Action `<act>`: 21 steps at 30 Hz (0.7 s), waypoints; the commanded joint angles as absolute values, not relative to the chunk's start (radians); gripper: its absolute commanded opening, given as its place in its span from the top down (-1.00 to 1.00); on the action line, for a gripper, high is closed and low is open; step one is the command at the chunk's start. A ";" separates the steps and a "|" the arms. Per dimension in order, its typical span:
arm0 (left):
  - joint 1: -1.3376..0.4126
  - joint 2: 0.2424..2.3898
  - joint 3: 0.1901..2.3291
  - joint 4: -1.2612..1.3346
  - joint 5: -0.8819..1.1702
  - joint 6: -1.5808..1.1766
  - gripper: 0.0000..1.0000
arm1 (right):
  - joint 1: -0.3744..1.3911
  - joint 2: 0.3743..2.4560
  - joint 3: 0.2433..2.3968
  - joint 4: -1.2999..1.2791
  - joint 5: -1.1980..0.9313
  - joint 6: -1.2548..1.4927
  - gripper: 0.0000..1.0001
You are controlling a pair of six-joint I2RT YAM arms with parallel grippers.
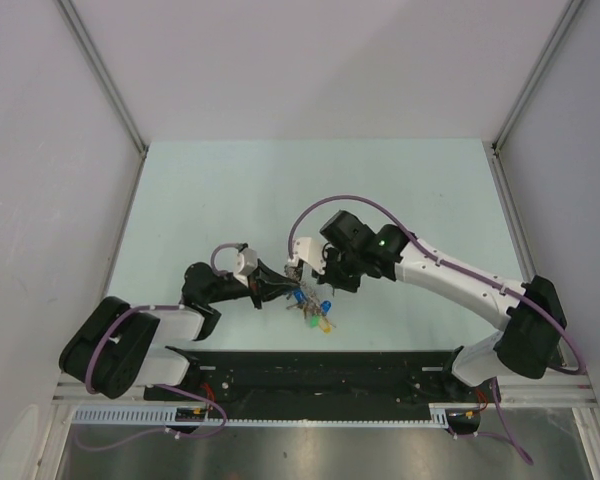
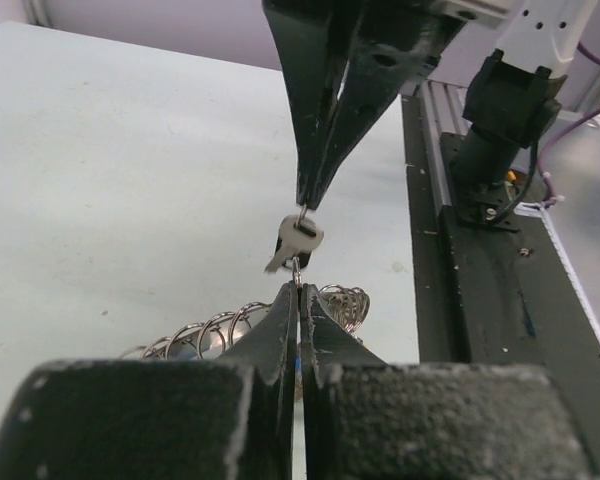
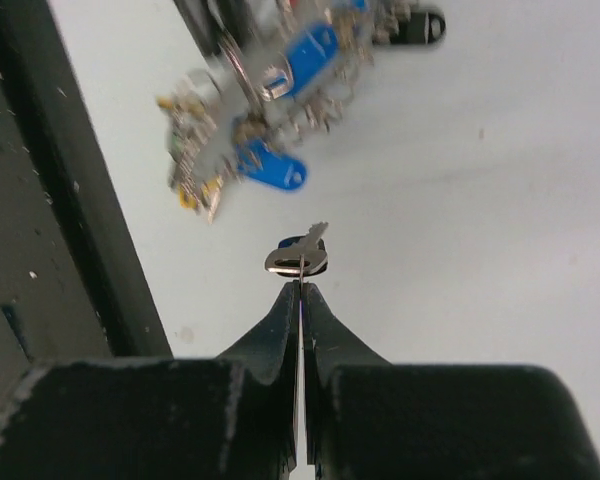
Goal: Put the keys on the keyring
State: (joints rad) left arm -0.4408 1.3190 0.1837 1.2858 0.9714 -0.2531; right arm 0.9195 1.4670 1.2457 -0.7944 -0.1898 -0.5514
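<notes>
My left gripper (image 1: 280,287) (image 2: 300,287) is shut on the thin wire of the keyring (image 2: 195,335), whose small loops fan out to either side of the fingertips. Below it hangs a bunch of keys (image 1: 312,310) (image 3: 250,110) with blue, yellow and green heads. My right gripper (image 1: 302,275) (image 3: 301,284) is shut on a small silver key (image 3: 298,258) with a dark head, pinched edge-on by a thin wire through its slot. In the left wrist view that key (image 2: 298,238) hangs between the two gripper tips, with the right gripper (image 2: 308,205) coming down from above.
A black-headed key (image 3: 412,25) shows beyond the bunch at the top edge of the right wrist view. The black rail (image 1: 310,365) (image 2: 460,300) runs along the table's near edge. White walls stand on both sides.
</notes>
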 commanded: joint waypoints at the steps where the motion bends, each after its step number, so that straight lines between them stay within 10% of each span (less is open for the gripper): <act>1: -0.407 1.281 0.152 1.724 0.913 -0.203 0.99 | 0.871 1.494 1.287 -0.978 -0.042 -0.465 1.00; 21: -0.321 1.220 0.089 1.724 0.870 -0.193 0.99 | 0.749 1.914 1.379 -0.959 0.094 -0.445 0.96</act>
